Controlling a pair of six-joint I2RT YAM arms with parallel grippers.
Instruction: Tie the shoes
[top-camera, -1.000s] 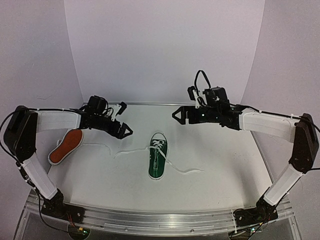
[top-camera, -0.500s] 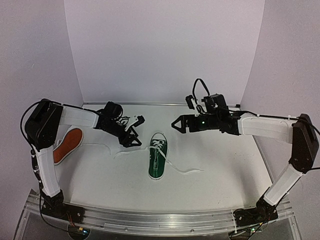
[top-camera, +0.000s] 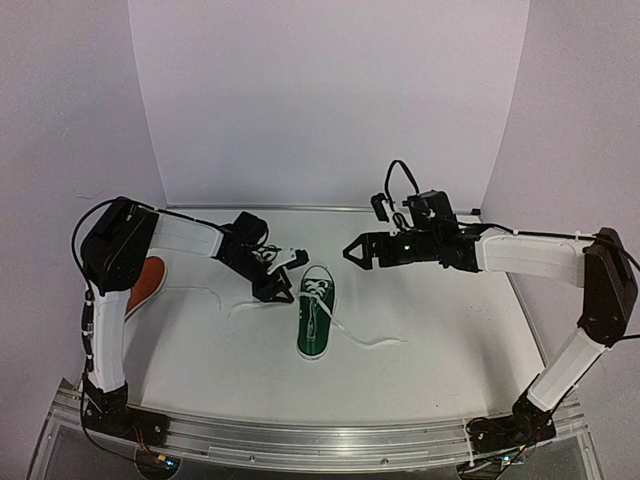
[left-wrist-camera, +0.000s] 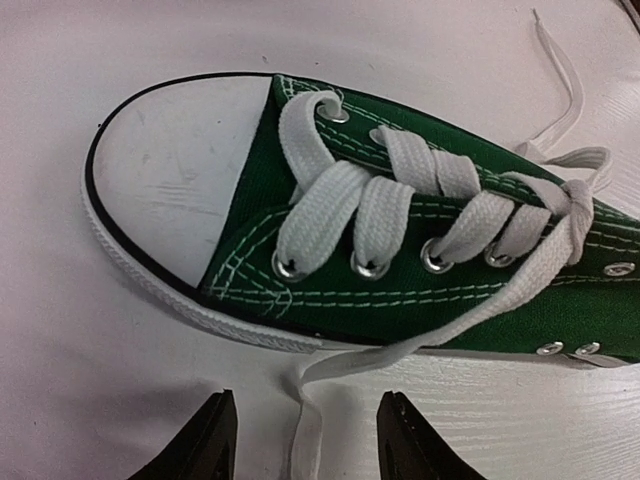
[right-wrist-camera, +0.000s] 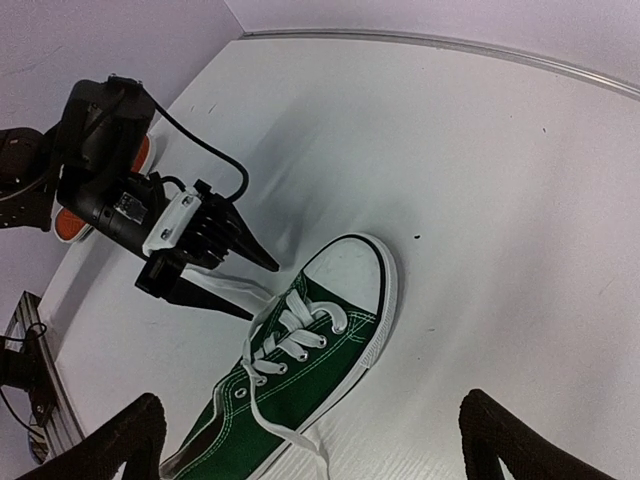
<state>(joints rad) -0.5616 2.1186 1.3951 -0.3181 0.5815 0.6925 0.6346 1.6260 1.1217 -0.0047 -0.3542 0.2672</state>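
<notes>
You have bright, even, diffuse light in all three views, with a cool lilac cast on the backdrop (top-camera: 330, 100). Shadows on the white surface (top-camera: 440, 330) are faint and soft-edged. The overhead view is coarse and a little soft, and its lens bows the surface's near edge. Your left wrist view is crisp on the green shoe (left-wrist-camera: 400, 250), down to the stitching, while the left hand (left-wrist-camera: 300, 450) reads as black silhouettes. In the right wrist view, the right hand (right-wrist-camera: 315, 445) is dark and blurred at the bottom corners.
</notes>
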